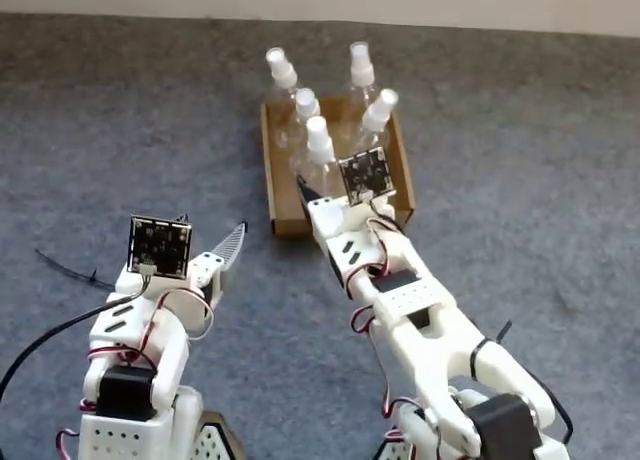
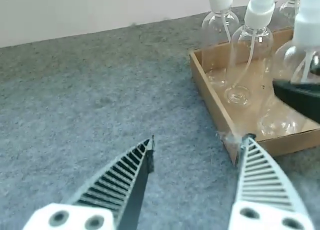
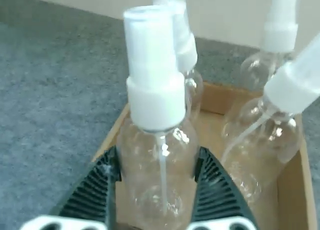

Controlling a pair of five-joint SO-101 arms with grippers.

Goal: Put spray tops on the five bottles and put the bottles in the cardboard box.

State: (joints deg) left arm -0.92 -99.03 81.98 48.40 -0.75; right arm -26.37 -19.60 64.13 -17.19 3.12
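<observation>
The right pincer (image 3: 157, 159) is closed part-way around the front bottle (image 3: 156, 125). Its two jaws press against the clear body below the white spray top. It holds the bottle upright inside the cardboard box (image 1: 271, 170), just behind the box's near wall.

The four other bottles (image 1: 362, 68), all capped, stand farther back toward the box's far wall. Whether the two rearmost are inside that wall or just beyond it cannot be told. One of the four, the leaning bottle (image 1: 378, 110), tilts and sits close beside the front bottle.

The left pincer (image 2: 197, 142) hangs wide open and empty over the desk (image 1: 130, 130), off the box's near corner on the left arm's side.

Judged from this, the task is at its last placement. To finish well, the right arm should make sure the base rests flat on the box floor before letting go. It should open only a little, so neither jaw nudges the leaning bottle. It can then draw back over the near wall without brushing the spray top.
</observation>
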